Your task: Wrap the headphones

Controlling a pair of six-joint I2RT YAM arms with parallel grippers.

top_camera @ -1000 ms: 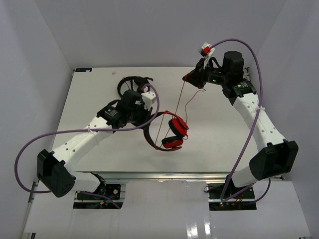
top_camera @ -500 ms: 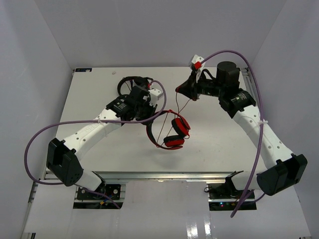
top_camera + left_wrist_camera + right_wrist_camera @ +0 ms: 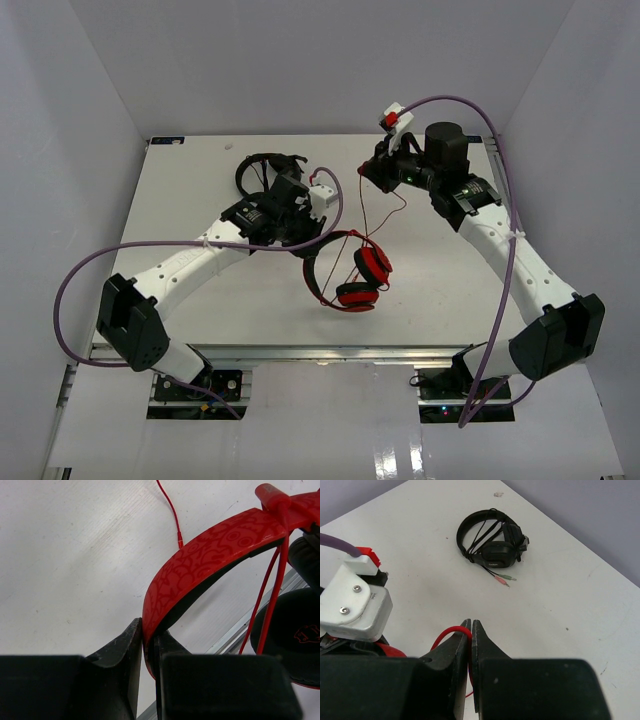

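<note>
The red headphones hang above the middle of the table, with the earcups lowest. My left gripper is shut on the red patterned headband, which is pinched between the fingers. The thin red cable runs from the headphones up to my right gripper. That gripper is shut on the cable, which loops out over its left finger. A black-padded earcup and two cable strands show in the left wrist view.
All-black headphones lie at the back of the table behind my left arm; they also show in the right wrist view. The table's near metal edge lies in front of the hanging headphones.
My left gripper has carried the headphones a little right and toward the near edge. My right gripper has moved left with the cable, and its slack has shortened.
</note>
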